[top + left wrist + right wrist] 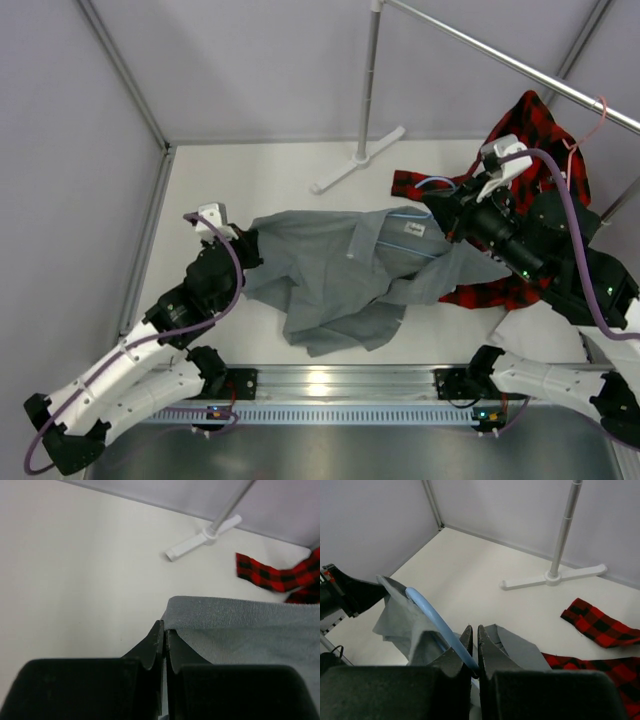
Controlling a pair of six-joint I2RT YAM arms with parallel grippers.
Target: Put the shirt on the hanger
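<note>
The grey shirt (335, 285) lies crumpled across the middle of the table, collar towards the right. My left gripper (248, 250) is at its left edge; in the left wrist view the gripper (164, 629) is shut on the edge of the grey shirt (240, 630). The light-blue hanger (408, 214) lies inside the collar area. My right gripper (442, 215) is at its right end. In the right wrist view the gripper (474, 634) is shut on the hanger (434, 616), which runs up and left under the shirt (400, 625).
The red-and-black plaid shirt (535, 135) hangs and trails at the right, behind my right arm. A pink hanger (592, 118) sits on the rail above it. The white rack pole (370, 80) and its foot (350, 165) stand at the back centre.
</note>
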